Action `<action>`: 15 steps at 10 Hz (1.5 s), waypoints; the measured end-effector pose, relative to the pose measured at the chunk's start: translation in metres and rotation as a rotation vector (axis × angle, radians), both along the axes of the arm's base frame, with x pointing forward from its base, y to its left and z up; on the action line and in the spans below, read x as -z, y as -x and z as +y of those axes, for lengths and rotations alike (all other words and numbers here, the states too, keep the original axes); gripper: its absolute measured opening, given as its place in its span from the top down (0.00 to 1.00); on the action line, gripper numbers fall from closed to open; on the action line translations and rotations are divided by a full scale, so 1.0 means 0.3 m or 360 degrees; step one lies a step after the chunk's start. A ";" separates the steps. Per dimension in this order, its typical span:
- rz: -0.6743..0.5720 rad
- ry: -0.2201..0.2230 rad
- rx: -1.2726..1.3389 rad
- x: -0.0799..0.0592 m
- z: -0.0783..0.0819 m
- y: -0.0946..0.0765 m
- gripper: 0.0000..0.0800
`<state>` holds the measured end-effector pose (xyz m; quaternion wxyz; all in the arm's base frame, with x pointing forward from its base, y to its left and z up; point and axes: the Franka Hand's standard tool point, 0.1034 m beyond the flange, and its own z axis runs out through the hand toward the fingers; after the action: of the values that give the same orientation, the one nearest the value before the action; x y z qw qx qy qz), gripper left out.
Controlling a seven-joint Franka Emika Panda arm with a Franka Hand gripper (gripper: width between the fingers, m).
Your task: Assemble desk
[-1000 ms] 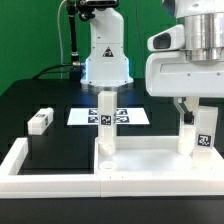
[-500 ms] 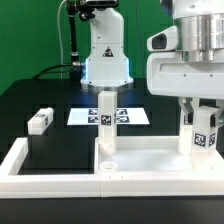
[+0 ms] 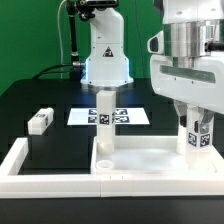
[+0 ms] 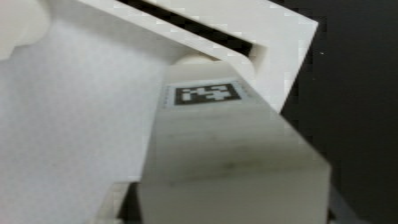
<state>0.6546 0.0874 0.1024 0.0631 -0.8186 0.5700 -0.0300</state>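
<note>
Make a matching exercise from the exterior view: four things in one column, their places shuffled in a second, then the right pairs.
Things
1. loose white block leg
2. upright white leg
3. tagged white leg
4. flat white marker board

Places
A. between the gripper fingers
B. standing in the white rimmed desk top
C. lying alone on the black table
D. flat behind the upright leg

Pairs: 1-C, 2-B, 3-A, 4-D

Bright even light, blurry wrist close-up
</note>
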 end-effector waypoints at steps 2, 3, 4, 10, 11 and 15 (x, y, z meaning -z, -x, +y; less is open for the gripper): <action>0.0000 0.0000 0.0000 0.000 0.000 0.000 0.63; 0.0000 0.0000 0.0000 0.000 0.000 0.000 0.63; 0.0000 0.0000 0.0000 0.000 0.000 0.000 0.63; -0.0089 0.0039 -0.0596 -0.045 0.033 -0.003 0.20; -0.0113 0.0069 -0.0640 -0.061 0.046 0.006 0.20; -0.0160 0.0255 -0.1349 -0.057 0.045 0.003 0.19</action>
<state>0.6536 0.1010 0.1195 0.0339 -0.9802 0.1756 -0.0854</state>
